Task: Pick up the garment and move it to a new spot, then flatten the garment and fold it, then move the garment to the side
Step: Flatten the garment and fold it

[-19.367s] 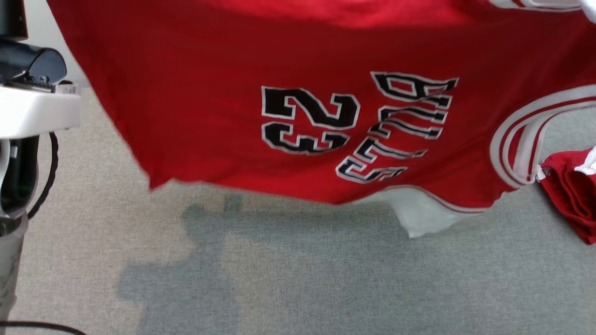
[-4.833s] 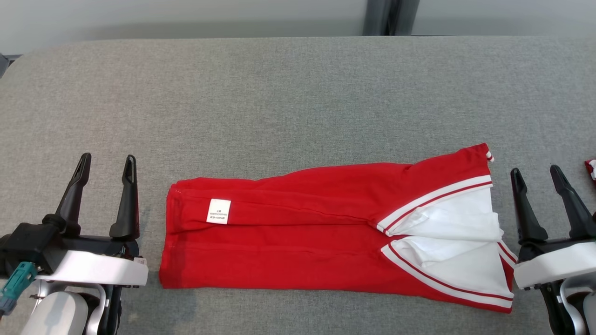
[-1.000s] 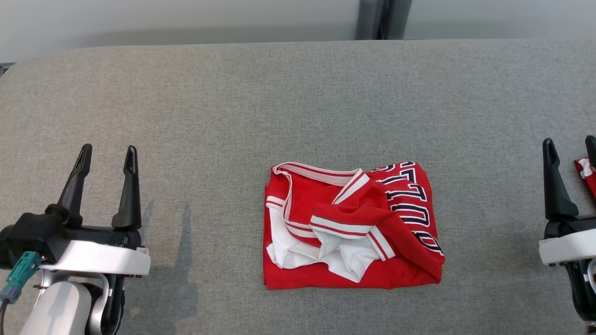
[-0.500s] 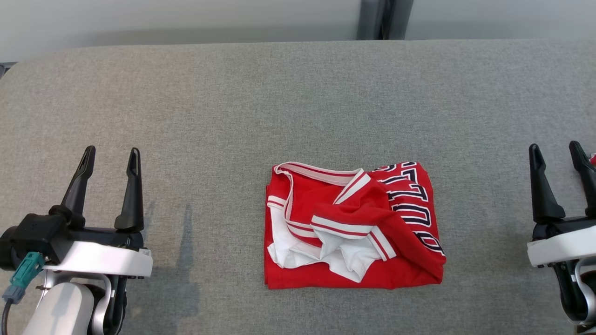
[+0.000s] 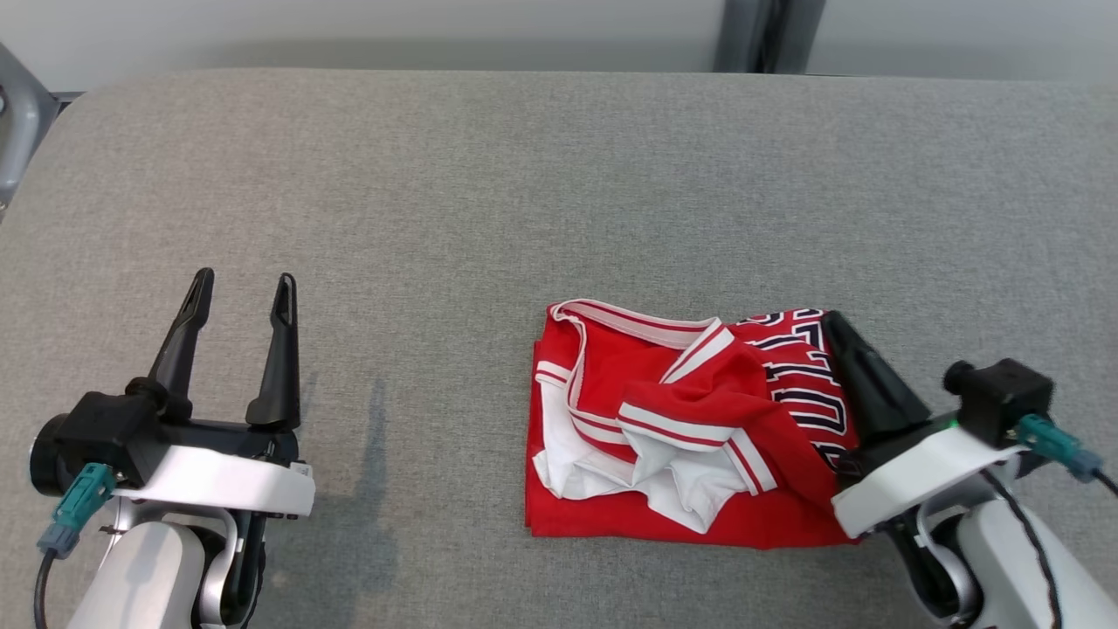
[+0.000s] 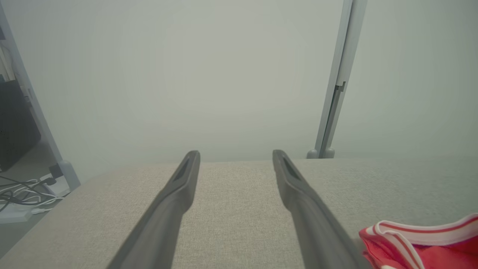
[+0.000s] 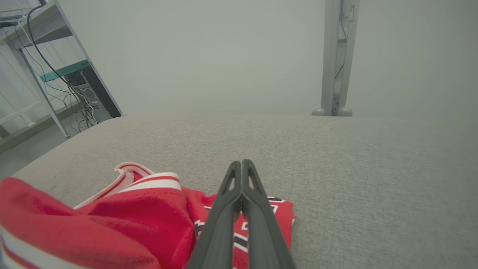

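Observation:
The garment [image 5: 690,384], a red jersey with white trim and dark lettering, lies folded in a loose bundle on the grey padded table [image 5: 524,175], right of centre. My right gripper [image 5: 834,321] is shut and moves just above the bundle's right edge over the lettering, pointing up and left. The right wrist view shows its fingers [image 7: 241,164] pressed together above the garment [image 7: 112,220] with no cloth between them. My left gripper [image 5: 245,278] stands open at the lower left, well apart from the garment. In the left wrist view nothing is between its fingers [image 6: 235,153], and a corner of the garment [image 6: 429,246] shows at the lower right.
A grey post [image 5: 758,35] stands behind the table's far edge, against a pale wall. A metal frame [image 5: 17,114] stands off the table's left corner. Shelving with cables [image 7: 56,71] stands beyond the table, and more cables [image 6: 22,190] lie on the floor.
My right gripper has swung in from the right edge, turned leftward and shut, and now moves above the garment's right side. The head camera has shifted a little. The left gripper stays open.

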